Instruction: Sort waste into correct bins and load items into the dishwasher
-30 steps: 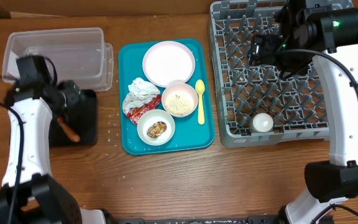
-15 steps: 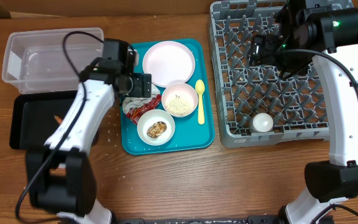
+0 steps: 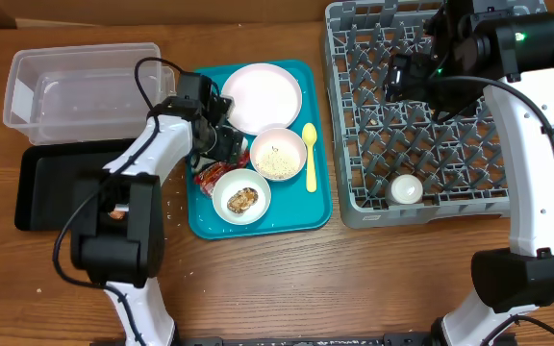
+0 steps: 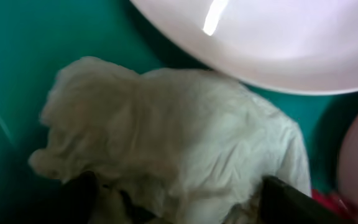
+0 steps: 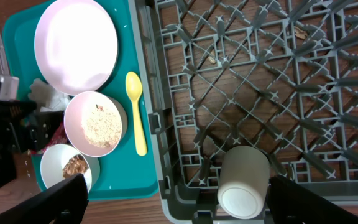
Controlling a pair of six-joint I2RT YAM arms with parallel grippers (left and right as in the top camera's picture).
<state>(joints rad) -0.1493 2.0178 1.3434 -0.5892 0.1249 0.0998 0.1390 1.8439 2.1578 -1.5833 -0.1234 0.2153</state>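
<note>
Left gripper [image 3: 221,144] is hanging low over the teal tray [image 3: 198,219], its jaws spread wide on either side of the crumpled white napkin [image 4: 166,137]; the napkin is lying on the tray just beside the rim of the round pale plate [image 3: 261,97], and whether the fingers [image 4: 82,196] are touching it cannot be told; the red-and-white wrapper [image 3: 212,173] is peeking out next to the gripper, between the rice bowl [image 3: 277,154] and the bowl with the brown lump [image 3: 241,196]; the yellow spoon [image 3: 311,154] is lying along the tray's right side; the clear tub [image 3: 85,86] and the black tray [image 3: 56,183] are sitting at the left of the table; right gripper [image 3: 407,75] is hovering above the grey dish rack [image 3: 450,144], fingers wide apart and holding nothing; the small white cup [image 5: 244,190] is sitting on its side at the rack's near edge, left of the middle.
</note>
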